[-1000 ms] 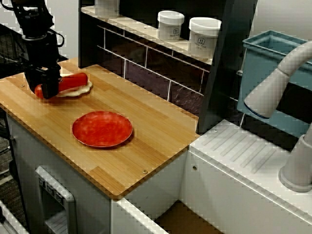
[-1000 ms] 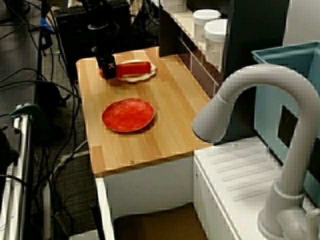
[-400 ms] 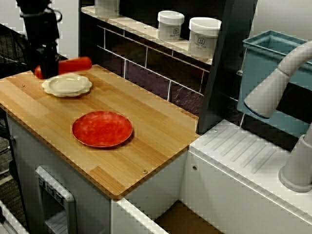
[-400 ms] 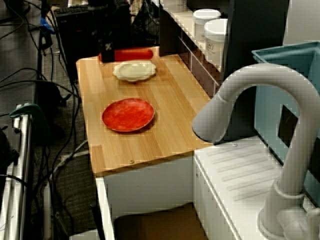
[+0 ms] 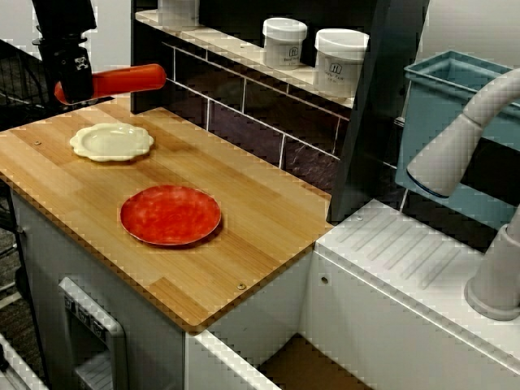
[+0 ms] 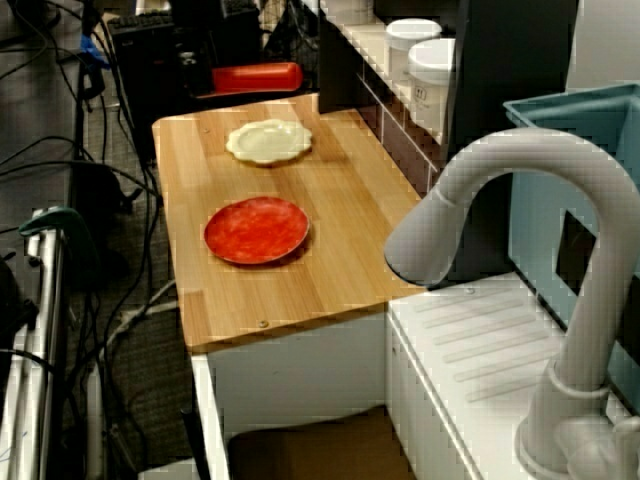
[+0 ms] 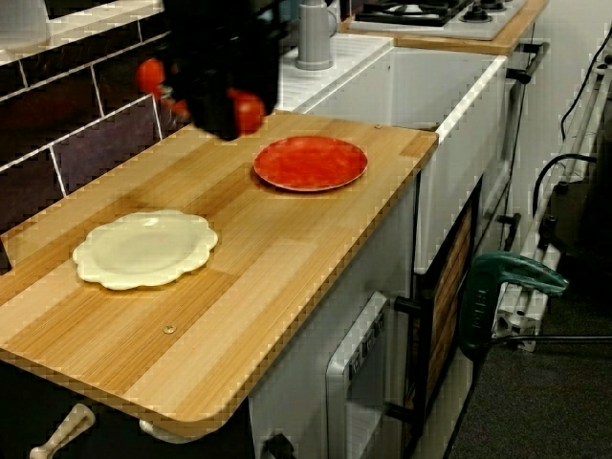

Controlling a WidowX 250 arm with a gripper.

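**Red sausage** (image 5: pixel 126 79): a smooth, glossy red cylinder with rounded ends. It is held roughly level in the air, clamped near one end between the dark jaws, and its longer free part points toward the dark shelf unit. It hangs clear of the tabletop (image 5: pixel 244 219), higher than the cream scalloped plate (image 5: pixel 111 140) and near it, touching neither. In the view from the tabletop's end, only its two rounded tips show on either side of the jaws.

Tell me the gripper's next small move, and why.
Probably carry the red sausage sideways toward the red plate: the gripper is shut on it, holding it level in the air, clear of the cream plate, and the red plate lies bare nearby.
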